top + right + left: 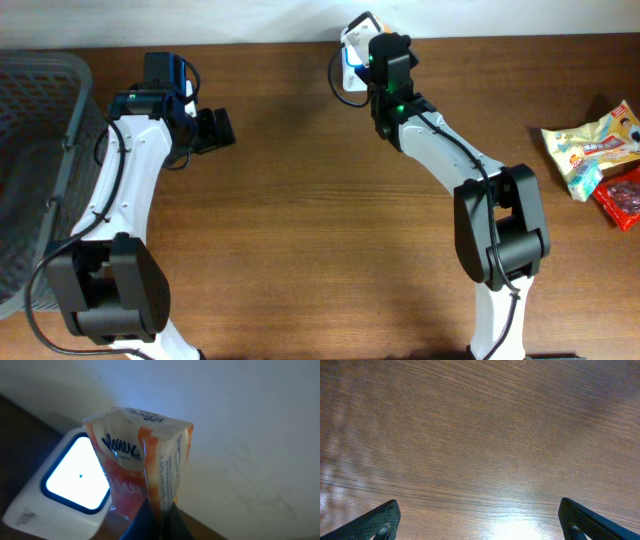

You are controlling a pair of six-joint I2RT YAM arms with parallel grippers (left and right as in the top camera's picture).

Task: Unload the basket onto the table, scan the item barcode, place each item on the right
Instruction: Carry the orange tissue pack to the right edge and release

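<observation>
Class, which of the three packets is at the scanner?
The orange-and-white tissue pack, pinched by the right end effector beside the lit scanner; the yellow packet and red packet lie on the table.

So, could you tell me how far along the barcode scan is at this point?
Done: the right hand is shut on a tissue pack, lifted. In hand: the pack sits close beside the scanner and its lit window. Left: nothing shows the code has read; the left hand hangs open and empty, and other packets lie far to the right.
</observation>
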